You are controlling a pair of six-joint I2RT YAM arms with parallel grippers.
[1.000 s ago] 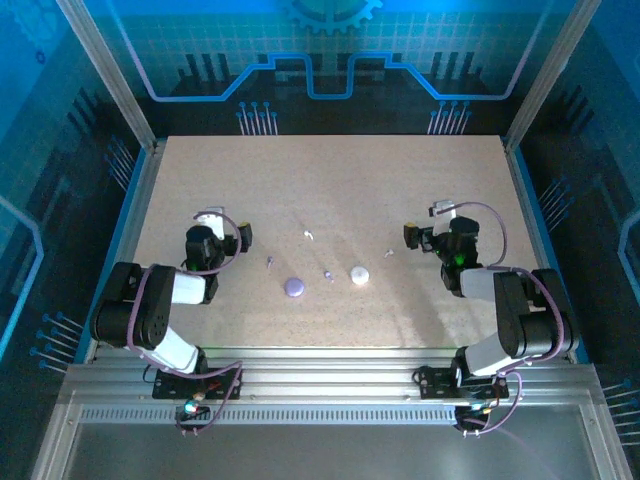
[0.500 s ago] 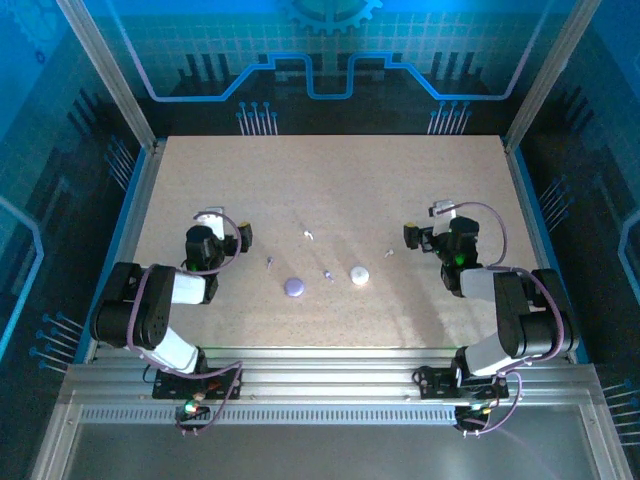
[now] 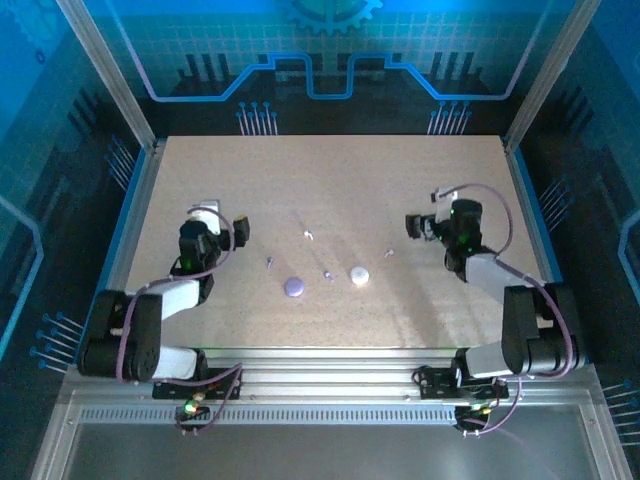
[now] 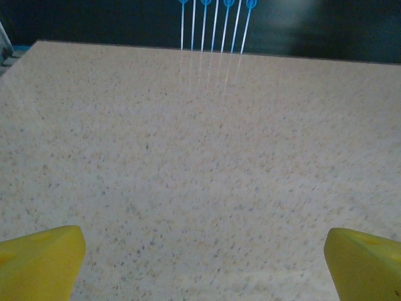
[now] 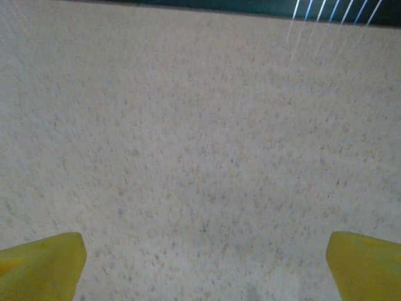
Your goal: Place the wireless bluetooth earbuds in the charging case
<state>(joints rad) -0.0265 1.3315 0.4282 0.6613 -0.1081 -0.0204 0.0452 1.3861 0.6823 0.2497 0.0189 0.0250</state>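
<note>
From above, my left gripper (image 3: pixel 218 222) sits mid-left and my right gripper (image 3: pixel 430 220) mid-right. Between them, lower centre, the lavender case half (image 3: pixel 294 287) and the white case half (image 3: pixel 359 275) lie flat and apart, round with no long axis. The scattered earbuds (image 3: pixel 309 235) are too small to tell their heading. At my left wrist, my yellow fingers (image 4: pixel 37 260) are spread wide over the speckled table (image 4: pixel 200 157). My right wrist's fingers (image 5: pixel 41 260) are also spread wide.

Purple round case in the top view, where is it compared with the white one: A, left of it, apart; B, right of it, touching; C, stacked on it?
A: the purple case lies left of the white case, a gap between them.
</note>
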